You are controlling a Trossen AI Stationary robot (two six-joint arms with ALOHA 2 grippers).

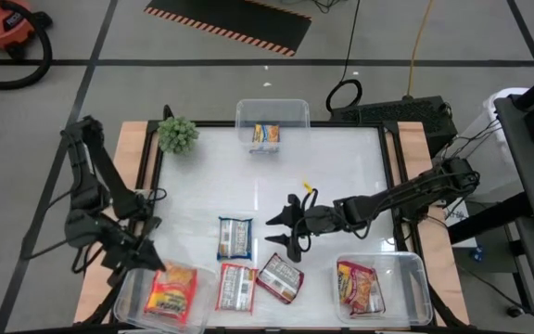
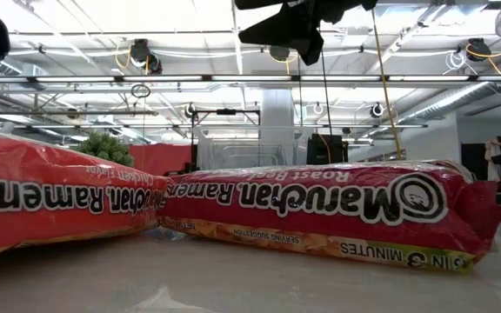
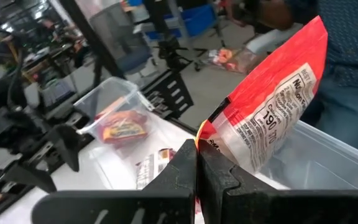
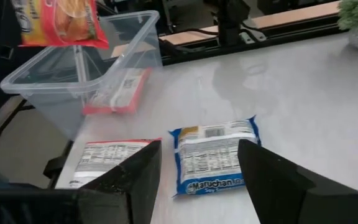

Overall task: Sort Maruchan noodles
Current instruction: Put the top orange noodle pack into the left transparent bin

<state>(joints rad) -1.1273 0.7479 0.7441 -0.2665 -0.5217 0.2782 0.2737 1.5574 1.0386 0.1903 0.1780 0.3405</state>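
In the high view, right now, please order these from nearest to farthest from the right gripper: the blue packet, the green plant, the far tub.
From the right gripper:
1. Blue packet, beside it, toward the left arm.
2. Far tub, at the table's far edge.
3. Green plant, far left corner.

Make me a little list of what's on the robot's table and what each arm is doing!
Left fingers: shut on an orange noodle packet, held over the left tub
Right fingers: open, to the right of the blue packet
On the table: blue packet, two red packets
Right tub: two red packets
Far tub: one packet
Plant: far left corner
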